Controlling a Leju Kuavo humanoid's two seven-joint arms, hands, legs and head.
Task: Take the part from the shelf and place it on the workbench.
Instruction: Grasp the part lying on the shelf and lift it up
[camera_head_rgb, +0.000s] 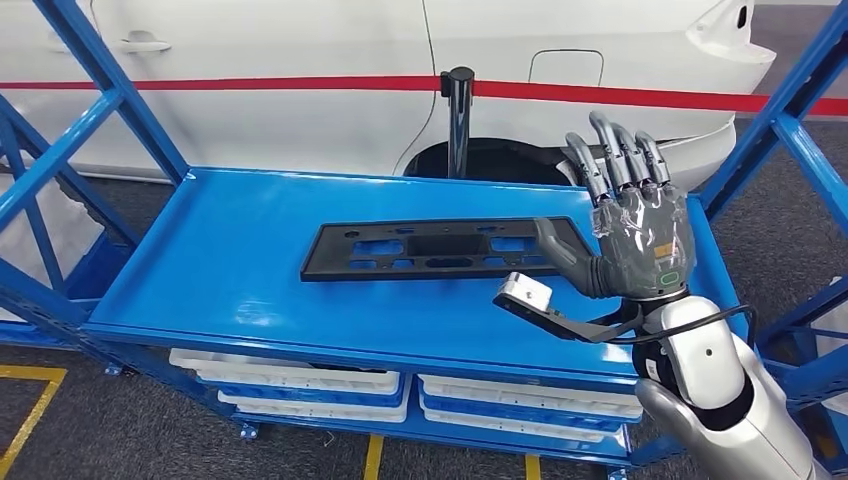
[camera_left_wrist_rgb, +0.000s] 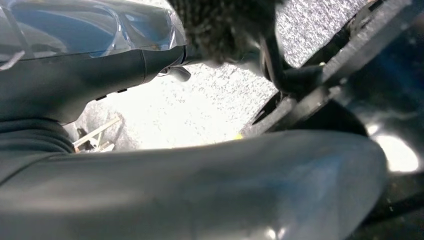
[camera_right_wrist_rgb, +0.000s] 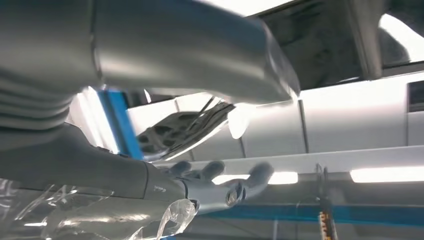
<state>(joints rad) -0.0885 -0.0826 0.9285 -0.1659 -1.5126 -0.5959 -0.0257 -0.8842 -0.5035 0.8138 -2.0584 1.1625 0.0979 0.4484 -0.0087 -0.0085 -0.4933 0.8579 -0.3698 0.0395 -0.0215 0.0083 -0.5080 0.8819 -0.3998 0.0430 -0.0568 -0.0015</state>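
Right hand (camera_head_rgb: 640, 235) spread wide, holding nothing, beside the black part (camera_head_rgb: 440, 248) on the blue shelf (camera_head_rgb: 230, 260); left hand can't tell.

Head view light: bright and even from above; the blue shelf (camera_head_rgb: 250, 260) carries a soft sheen and almost no hard shadow.
Head view shadow: a faint dark edge under the black part (camera_head_rgb: 440, 250); the wheel arch of the white car (camera_head_rgb: 300, 60) is deep black.
Head view sharpness: crisp across the middle; the right hand (camera_head_rgb: 630, 230) is sharp, its plastic wrap glinting.
Left wrist view: the close grey thumb (camera_left_wrist_rgb: 200, 190) is badly blurred, the floor (camera_left_wrist_rgb: 200, 110) behind it washed out to white, and a glare spot sits on a dark surface at one edge.
Right wrist view: backlit, ceiling lights (camera_right_wrist_rgb: 385, 174) blown out, fingers (camera_right_wrist_rgb: 225, 185) smeared and soft.
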